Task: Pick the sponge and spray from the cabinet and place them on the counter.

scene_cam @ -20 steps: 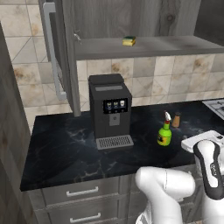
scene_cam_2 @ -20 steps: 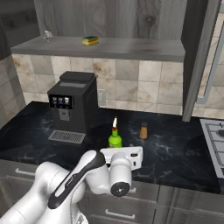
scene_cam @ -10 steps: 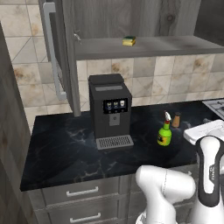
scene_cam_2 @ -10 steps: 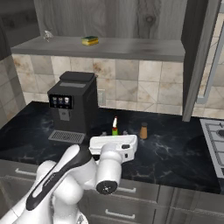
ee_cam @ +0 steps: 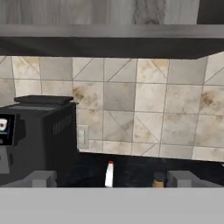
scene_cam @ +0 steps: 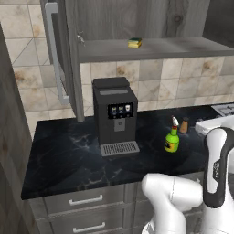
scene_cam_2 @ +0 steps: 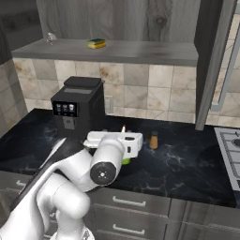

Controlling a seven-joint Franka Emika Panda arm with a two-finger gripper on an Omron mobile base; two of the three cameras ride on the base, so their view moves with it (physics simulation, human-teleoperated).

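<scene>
The yellow-and-green sponge (scene_cam: 134,43) (scene_cam_2: 96,43) lies on the shelf of the open cabinet (scene_cam: 183,46) (scene_cam_2: 140,50). Upright on the black counter (scene_cam: 68,155) (scene_cam_2: 187,164) stands the green spray (scene_cam: 172,139). In the right base view my hand hides most of it, leaving the spray's nozzle tip (scene_cam_2: 123,127). My gripper (ee_cam: 112,179) hovers level with the spray's red-and-white nozzle (ee_cam: 109,174), on its near side. It is open, its fingertips (ee_cam: 41,178) far apart with nothing between them. The sponge is well above it.
A black coffee machine (scene_cam: 115,116) (scene_cam_2: 77,108) (ee_cam: 35,135) stands left of the spray. A small orange-brown shaker (scene_cam: 184,125) (scene_cam_2: 153,139) (ee_cam: 159,179) sits just right of it. The cabinet doors (scene_cam: 57,50) (scene_cam_2: 213,56) hang open. A stove (scene_cam_2: 229,145) lies at the far right.
My hand has risen above the counter and drifted slightly left, still open. The spray and sponge have not moved.
</scene>
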